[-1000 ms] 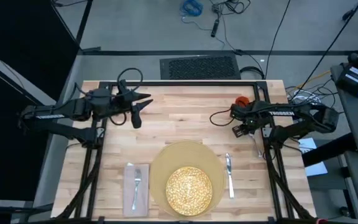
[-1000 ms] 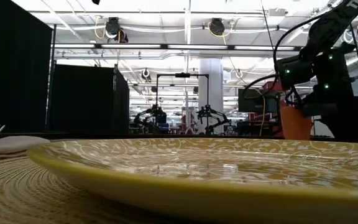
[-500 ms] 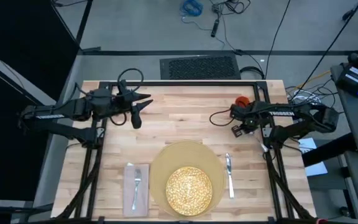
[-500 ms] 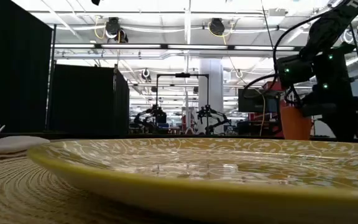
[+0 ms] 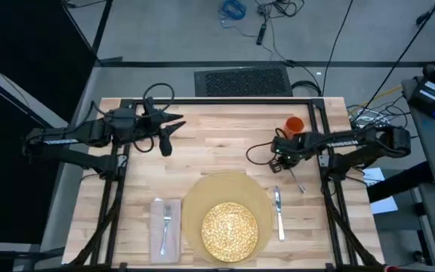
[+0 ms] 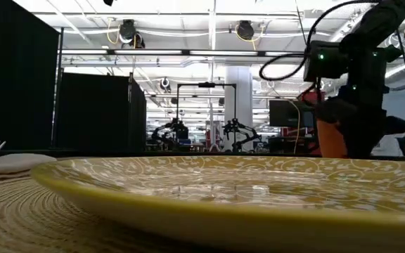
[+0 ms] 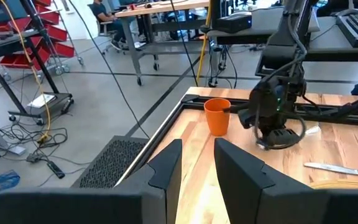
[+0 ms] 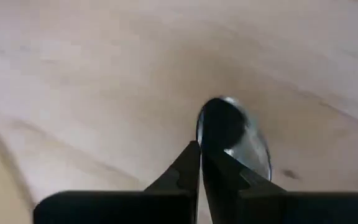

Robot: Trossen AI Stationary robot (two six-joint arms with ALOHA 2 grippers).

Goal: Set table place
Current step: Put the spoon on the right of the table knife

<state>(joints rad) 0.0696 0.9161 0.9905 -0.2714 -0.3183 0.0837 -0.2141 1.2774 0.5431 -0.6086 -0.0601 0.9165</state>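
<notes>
The right gripper sits right of centre in the high view, low over the table, its fingers pressed together on the handle of a silver spoon. In the right wrist view the spoon's bowl shows just past the closed fingertips, over bare wood. In the high view the spoon's bowl points toward the lower right of that gripper. The orange cup stands upright above and just right of the gripper, near the table's upper right corner; the left wrist view shows it apart from the right arm's wrist.

Below the gripper, the knife lies lengthwise just beside the right edge of the round tan placemat at the lower middle of the frame. The yellow speckled plate rests on the placemat's lower half. Left of the placemat lies the beige napkin with the fork on top of it.

The left gripper waits over the upper left of the table, its fingers parted with a narrow gap and holding nothing.
</notes>
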